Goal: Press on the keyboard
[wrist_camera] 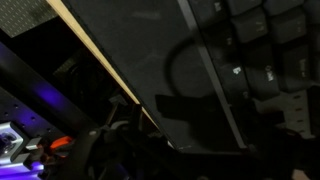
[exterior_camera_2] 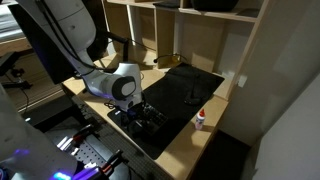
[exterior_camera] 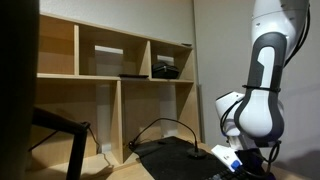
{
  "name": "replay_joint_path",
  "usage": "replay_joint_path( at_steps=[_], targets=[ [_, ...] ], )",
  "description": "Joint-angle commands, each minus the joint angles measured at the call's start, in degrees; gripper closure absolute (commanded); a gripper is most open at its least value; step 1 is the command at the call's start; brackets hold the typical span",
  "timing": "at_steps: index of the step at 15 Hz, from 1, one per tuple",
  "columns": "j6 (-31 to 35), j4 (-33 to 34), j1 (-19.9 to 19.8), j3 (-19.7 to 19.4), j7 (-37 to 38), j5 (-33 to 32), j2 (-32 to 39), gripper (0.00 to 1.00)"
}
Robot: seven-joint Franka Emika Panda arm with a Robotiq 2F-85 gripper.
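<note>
While over the keyboard [wrist_camera: 255, 65], fingers [exterior_camera_2: 148, 113] near the desk [exterior_camera_2: 188, 141] edge

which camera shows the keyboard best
The wrist view: the keyboard sits close, upper right, with separate keys visible. In an exterior view it is a dark slab largely under the gripper. In an exterior view beside the arm, it is too dark to make out.

Wrist view shows the keyboard [wrist_camera: 265, 65] blurred; the edge crops it.

Keyboard [wrist_camera: 255, 35]: dark flat slab, rows of square keys, lying level.
</note>
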Motion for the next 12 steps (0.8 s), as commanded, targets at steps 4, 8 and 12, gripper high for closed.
replay_joint_path(
  at_steps=[4, 8, 12],
  targets=[
    [-6.78, -6.25, -4.64, -1.34, -18.19, 5.75, -15.52, 0.0],
    [-15.17, -4.39, -9.87, -0.18, -27.94, 8.11, -26.48, 0.0],
    [-14.71, -4.09, -12.43, 2.4, -27.56, 8.55, -26.57, 0.0]
  ],
)
